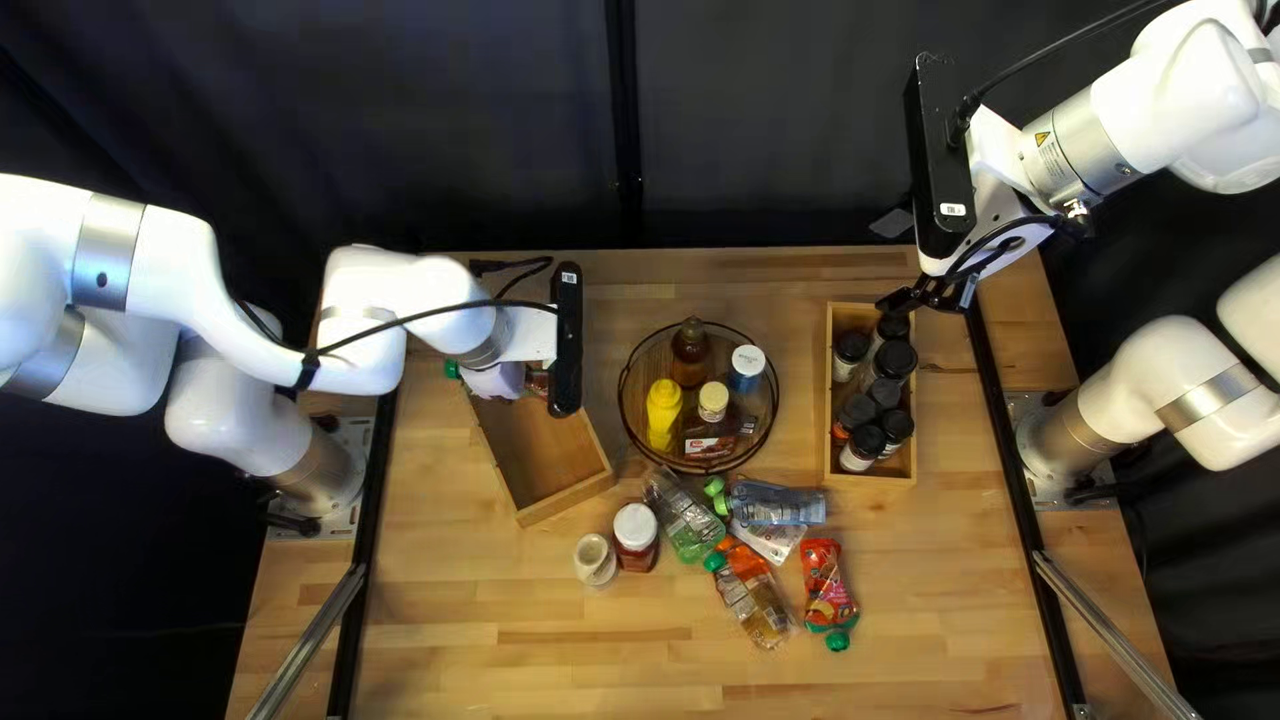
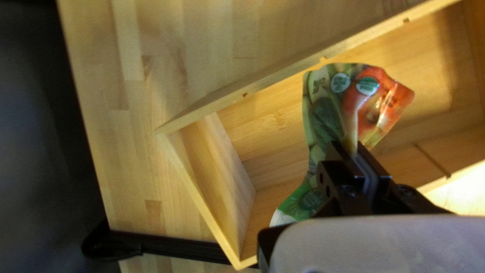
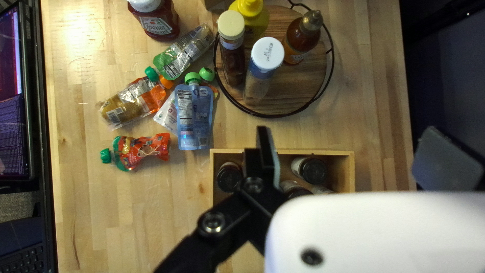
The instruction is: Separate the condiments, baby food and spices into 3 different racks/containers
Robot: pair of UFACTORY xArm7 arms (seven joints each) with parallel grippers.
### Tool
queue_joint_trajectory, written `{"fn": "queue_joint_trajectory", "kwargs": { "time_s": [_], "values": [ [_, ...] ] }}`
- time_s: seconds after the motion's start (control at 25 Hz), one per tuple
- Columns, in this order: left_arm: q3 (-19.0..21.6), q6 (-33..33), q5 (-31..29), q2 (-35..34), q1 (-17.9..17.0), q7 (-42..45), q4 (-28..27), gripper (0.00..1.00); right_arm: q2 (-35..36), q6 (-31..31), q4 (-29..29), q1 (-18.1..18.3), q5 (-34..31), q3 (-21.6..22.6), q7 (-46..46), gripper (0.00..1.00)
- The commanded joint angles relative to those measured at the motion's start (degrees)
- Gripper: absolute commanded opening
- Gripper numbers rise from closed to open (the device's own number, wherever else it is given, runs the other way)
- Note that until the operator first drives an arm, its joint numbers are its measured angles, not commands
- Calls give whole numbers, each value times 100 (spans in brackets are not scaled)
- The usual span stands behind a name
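My left gripper (image 1: 518, 371) is over the left wooden box (image 1: 544, 503). In the left wrist view, the gripper (image 2: 356, 149) is shut on a green-and-orange pouch (image 2: 327, 119), which overlaps the box interior; its height above the floor is unclear. My right gripper (image 1: 923, 287) is raised near the wooden box of spice jars (image 1: 830, 387); its own view shows the gripper (image 3: 353, 156) wide open. Condiment bottles, including a yellow one (image 1: 663, 411), stand on a round wire-rimmed rack (image 1: 638, 434). Several pouches, among them a red one (image 1: 826, 580) and a blue one (image 3: 194, 114), lie on the table.
A white-lidded red container (image 1: 636, 536) and a small pale jar (image 1: 595, 559) stand between the left box and the pouches. Dark rails run along both sides of the table (image 1: 534, 667). A laptop (image 3: 20, 101) borders the near edge.
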State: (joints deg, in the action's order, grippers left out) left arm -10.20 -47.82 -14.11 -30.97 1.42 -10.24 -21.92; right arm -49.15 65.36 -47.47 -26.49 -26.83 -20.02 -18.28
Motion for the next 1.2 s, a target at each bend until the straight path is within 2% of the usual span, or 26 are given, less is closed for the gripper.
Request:
{"fn": "queue_joint_trajectory", "kwargs": {
  "time_s": [0.04,0.08,0.12,0.28,0.4,0.56,0.72,1.0,1.2],
  "values": [
    [-152,80,185,222,-205,-392,-80,88,0,0,0,0,0,0,0,100],
    [-129,47,216,264,-255,-409,-135,98,0,0,0,0,0,0,0,100],
    [-84,-21,258,313,-334,-429,-231,100,0,0,0,0,0,0,0,100],
    [149,-312,449,471,-621,-327,-659,100,0,0,0,0,0,0,0,100],
    [376,-561,676,755,-920,-230,-1194,100,0,0,0,0,0,0,0,100],
    [689,-881,1049,1348,-1361,-157,-2203,100,0,0,0,0,0,0,0,100],
    [921,-1050,1239,1779,-1616,-56,-2949,100,0,0,0,0,0,0,0,100],
    [1207,-680,1192,2245,-1823,335,-3450,100,0,0,0,0,0,0,0,100],
    [1402,-320,831,2779,-1907,1567,-3819,100,0,0,0,0,0,0,0,100]
  ]
}}
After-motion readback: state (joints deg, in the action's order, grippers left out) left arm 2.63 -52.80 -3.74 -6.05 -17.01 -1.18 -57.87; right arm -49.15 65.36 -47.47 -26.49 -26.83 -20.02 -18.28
